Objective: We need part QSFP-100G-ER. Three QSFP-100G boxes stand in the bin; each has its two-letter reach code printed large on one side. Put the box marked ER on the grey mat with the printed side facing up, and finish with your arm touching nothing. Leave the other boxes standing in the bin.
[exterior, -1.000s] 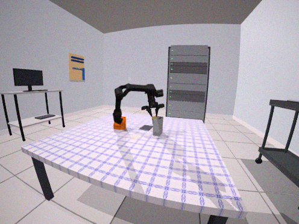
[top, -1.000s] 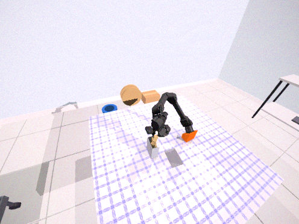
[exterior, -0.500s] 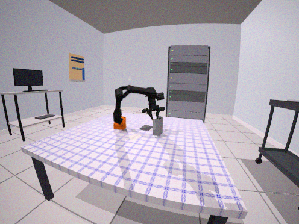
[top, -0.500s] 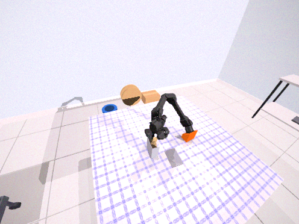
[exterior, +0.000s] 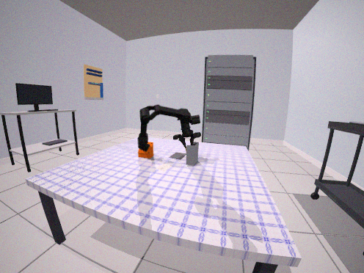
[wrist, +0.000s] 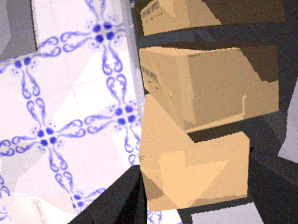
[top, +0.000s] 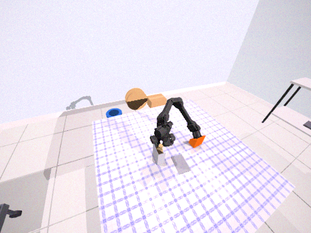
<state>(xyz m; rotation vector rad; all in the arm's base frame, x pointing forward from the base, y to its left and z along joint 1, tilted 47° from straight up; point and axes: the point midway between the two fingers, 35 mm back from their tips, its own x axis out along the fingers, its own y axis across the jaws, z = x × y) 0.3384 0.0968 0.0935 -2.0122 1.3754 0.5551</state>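
The gripper (top: pixel 161 142) (exterior: pixel 188 141) (wrist: pixel 194 167) is closed around a tan box (top: pixel 160 147) (wrist: pixel 197 175) at the mouth of the grey bin (top: pixel 159 158) (exterior: pixel 192 154) (wrist: pixel 132 60); its code cannot be read. Two other boxes (wrist: pixel 225 82) (wrist: pixel 245 11) stand inside. In the top view, the bin lies nearer the tabletop's left edge than the grey mat (top: pixel 180 164) (exterior: pixel 177 155) (wrist: pixel 17 30) does. Bare checked cloth (top: pixel 200 200) (exterior: pixel 161 191) (wrist: pixel 75 95) spreads between mat and near right corner.
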